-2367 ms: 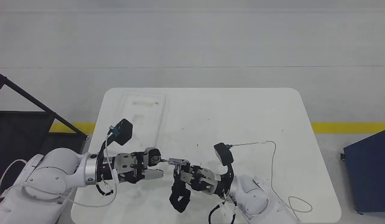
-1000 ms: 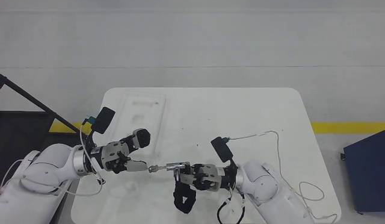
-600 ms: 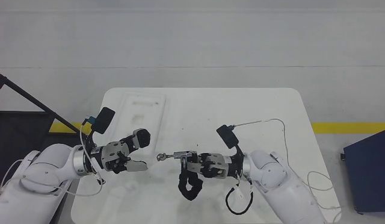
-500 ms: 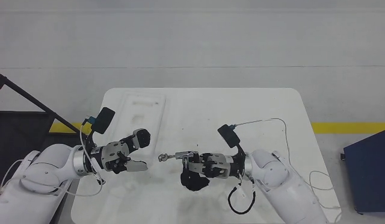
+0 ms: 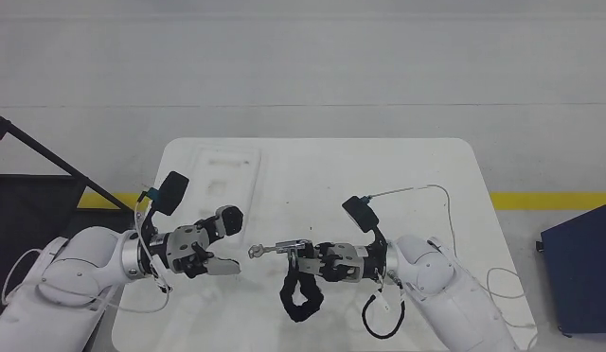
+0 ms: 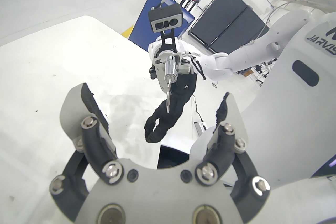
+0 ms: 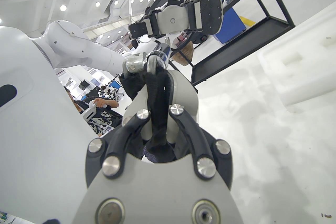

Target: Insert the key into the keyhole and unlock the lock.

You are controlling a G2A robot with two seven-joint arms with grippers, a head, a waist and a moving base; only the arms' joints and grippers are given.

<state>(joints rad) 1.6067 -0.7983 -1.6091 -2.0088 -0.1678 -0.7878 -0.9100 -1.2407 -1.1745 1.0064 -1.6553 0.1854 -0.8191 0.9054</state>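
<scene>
Left pincer (image 6: 155, 91) – released. Its two fingers (image 6: 88, 101) stand wide apart with nothing between the pads. It hovers above the table (image 5: 407, 191).

Right pincer (image 5: 303, 255) – clenched on the lock (image 6: 170, 69), a short silver cylinder. You can see in the right wrist view that the fingers are drawn in tight, with the lock's black strap running down between them. The lock's keyhole face is turned away from this pincer and toward your left one.

The key (image 6: 168, 95) sits in the keyhole, at the far end of the lock from the right pincer's palm. Its bow sticks out into the gap between the two pincers. From the top view, the bow lies just ahead of the left pincer's open fingertips, near but apart. In the left wrist view it lines up roughly with the middle of the open jaws, farther out.

The black cable loop (image 6: 162, 122) hangs slack from the lock, below the right pincer, drooping toward the table surface. You cannot tell whether its lowest part touches the table.

A white foam tray (image 5: 222, 167) lies on the table beyond the left pincer, on the far side from the robot and well apart from the lock.
</scene>
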